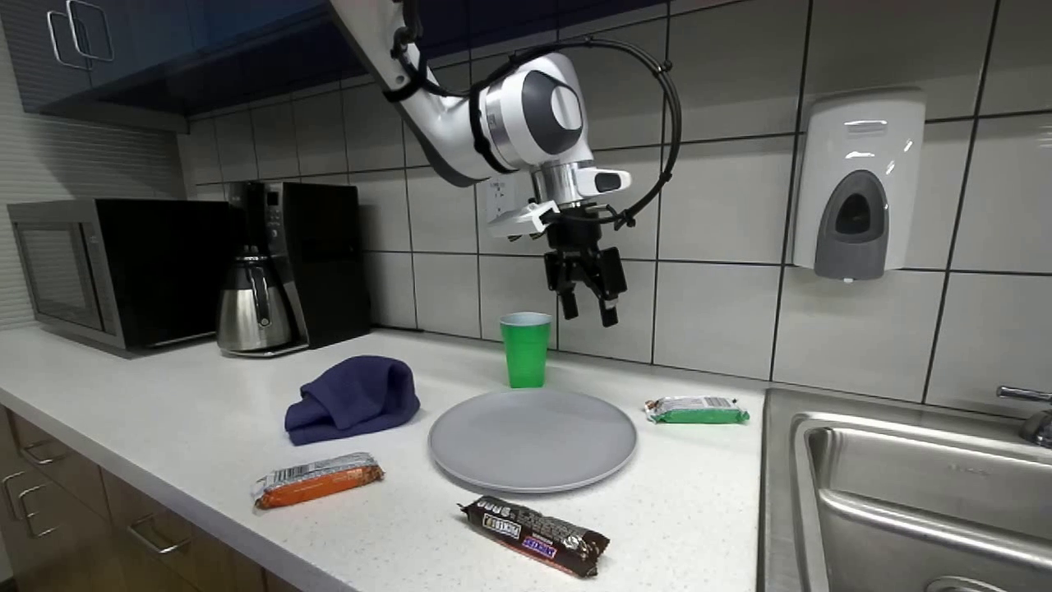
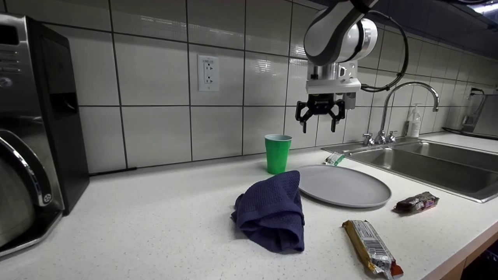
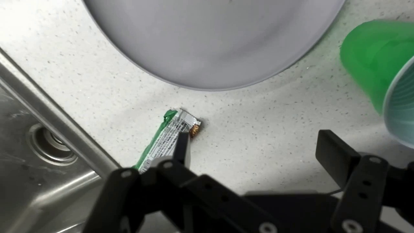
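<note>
My black gripper (image 1: 588, 312) is open and empty, pointing down above the back of the counter; it also shows so in an exterior view (image 2: 319, 127) and the wrist view (image 3: 254, 145). In the wrist view, a green and silver wrapped bar (image 3: 165, 139) lies below the left finger, partly hidden by it. A green cup (image 3: 372, 58) stands right of the right finger, upright in both exterior views. A grey plate (image 1: 532, 440) lies flat in front of the cup. A brown wrapped bar (image 1: 538, 533), an orange wrapped bar (image 1: 319, 478) and a crumpled dark blue cloth (image 1: 353, 399) lie around it.
A steel sink (image 1: 777, 493) borders the counter, with a tall faucet (image 2: 389, 101). A coffee maker (image 1: 320, 255) and a microwave (image 1: 156, 271) stand at the far end. A soap dispenser (image 1: 859, 181) hangs on the tiled wall (image 1: 723, 321), well to the right of the gripper in an exterior view.
</note>
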Robot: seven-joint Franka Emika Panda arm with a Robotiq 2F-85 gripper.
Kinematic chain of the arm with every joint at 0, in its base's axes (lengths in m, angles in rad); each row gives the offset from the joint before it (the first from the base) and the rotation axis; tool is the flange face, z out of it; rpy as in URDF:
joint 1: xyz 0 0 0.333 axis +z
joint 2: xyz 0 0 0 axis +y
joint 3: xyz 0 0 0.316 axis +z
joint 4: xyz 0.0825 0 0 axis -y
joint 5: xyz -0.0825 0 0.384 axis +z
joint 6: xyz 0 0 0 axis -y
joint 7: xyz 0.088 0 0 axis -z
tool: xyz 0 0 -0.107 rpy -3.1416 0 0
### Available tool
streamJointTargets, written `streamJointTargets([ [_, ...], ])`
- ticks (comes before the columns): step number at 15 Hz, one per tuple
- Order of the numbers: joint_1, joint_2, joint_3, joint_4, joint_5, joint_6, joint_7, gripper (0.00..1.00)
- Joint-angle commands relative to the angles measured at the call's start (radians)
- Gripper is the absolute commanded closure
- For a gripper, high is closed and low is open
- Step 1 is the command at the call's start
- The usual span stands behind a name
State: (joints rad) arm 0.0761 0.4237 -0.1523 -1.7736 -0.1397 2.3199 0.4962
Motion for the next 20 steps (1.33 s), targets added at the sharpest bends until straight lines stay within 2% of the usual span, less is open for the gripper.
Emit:
streamJointTargets([
  [1,-0.006,0.017,-0.035,0.038,-0.013,-0.022,0.083,0.00],
  [9,-0.036,0.054,-0.090,0.088,-0.013,-0.041,0.157,0.00],
  [14,-0.047,0.074,-0.088,0.107,-0.001,-0.043,0.173,0.00],
  [16,-0.049,0.061,-0.083,0.072,-0.006,-0.010,0.154,0.00],
  [20,-0.046,0.061,-0.081,0.076,-0.006,-0.011,0.154,0.00],
])
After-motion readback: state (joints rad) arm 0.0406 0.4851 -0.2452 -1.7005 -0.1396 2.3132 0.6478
